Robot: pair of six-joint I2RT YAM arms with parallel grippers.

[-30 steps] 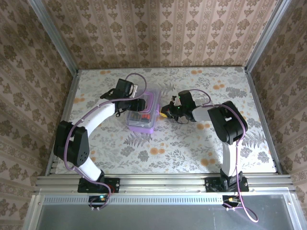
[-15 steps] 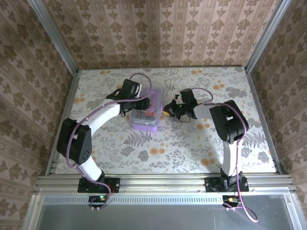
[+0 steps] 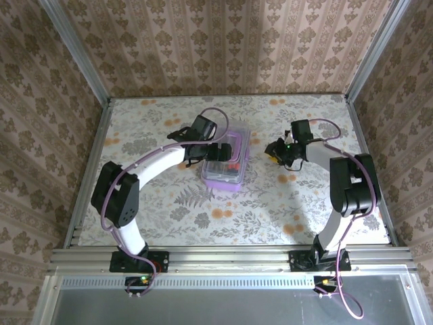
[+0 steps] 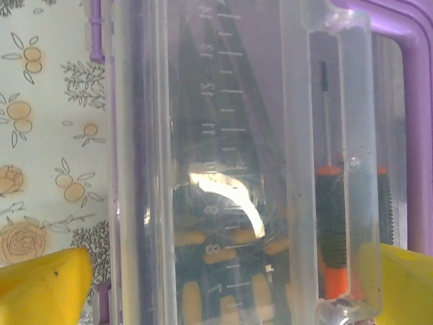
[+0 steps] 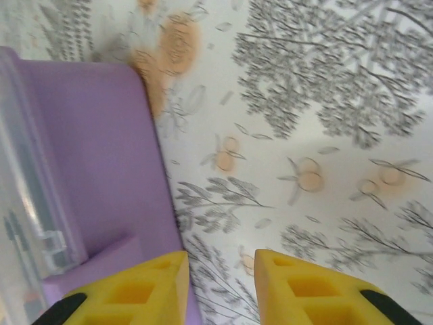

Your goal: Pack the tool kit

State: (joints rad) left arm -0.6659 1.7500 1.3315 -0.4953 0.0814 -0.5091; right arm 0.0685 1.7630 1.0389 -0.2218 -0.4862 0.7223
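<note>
Left claw (image 4: pixel 216 288), spread wide over one side of the box lid (image 4: pixel 223 101), should press it down evenly while the narrow, empty right claw (image 5: pixel 220 284) stands just beside

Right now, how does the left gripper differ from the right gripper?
The left gripper has its fingers wide apart, one past the edge of the clear box, the other over its lid; the right gripper shows only a narrow empty gap. The left one is at the box; the right one is beside it, above the table. Both have yellow fingers.
</note>
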